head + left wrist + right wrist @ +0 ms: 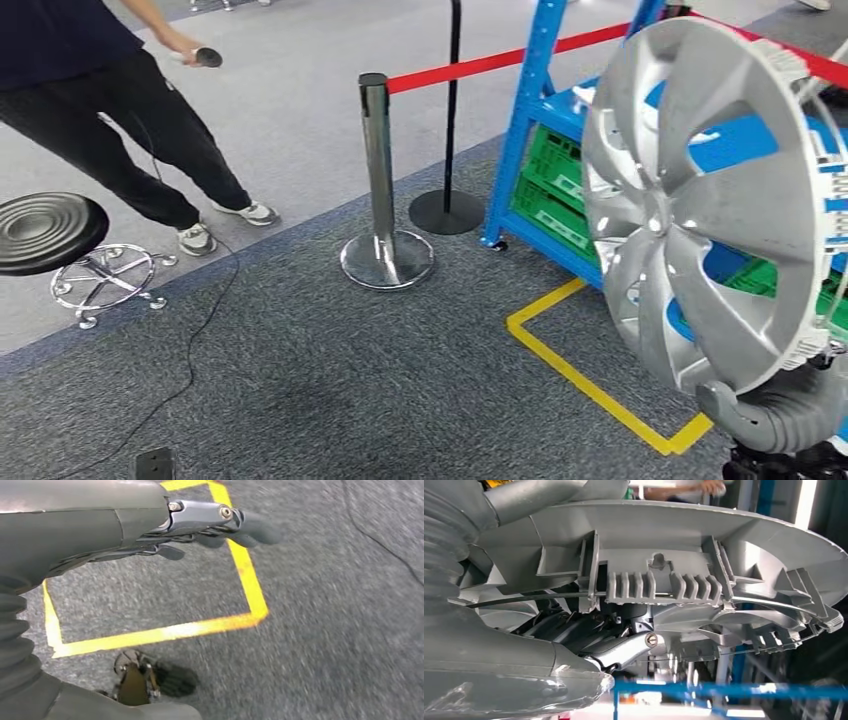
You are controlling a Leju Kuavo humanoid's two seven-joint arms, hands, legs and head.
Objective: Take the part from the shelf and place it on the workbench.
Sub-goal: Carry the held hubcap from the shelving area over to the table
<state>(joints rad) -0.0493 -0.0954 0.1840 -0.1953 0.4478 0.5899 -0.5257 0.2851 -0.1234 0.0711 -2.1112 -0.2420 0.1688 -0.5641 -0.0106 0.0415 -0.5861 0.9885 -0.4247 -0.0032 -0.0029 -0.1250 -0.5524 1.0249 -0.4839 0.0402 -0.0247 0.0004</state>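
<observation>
The part is a large silver wheel cover [720,200], held upright and off the shelf at the right of the head view. My right hand [775,415] grips its lower rim, the grey thumb curled over the front edge. The right wrist view shows the cover's ribbed back [674,535], with my right hand [619,650] and its dark fingers behind it and the thumb across the rim. In the left wrist view my left hand [200,525] hangs over the grey carpet, fingers stretched out and holding nothing.
A blue shelf [530,130] with green crates [550,190] stands behind the cover. A chrome post [378,180] carries a red belt [470,68]. Yellow tape [590,380] marks the carpet. A person [90,90] stands at the far left near a black stool [45,230]. A cable [195,340] trails across the floor.
</observation>
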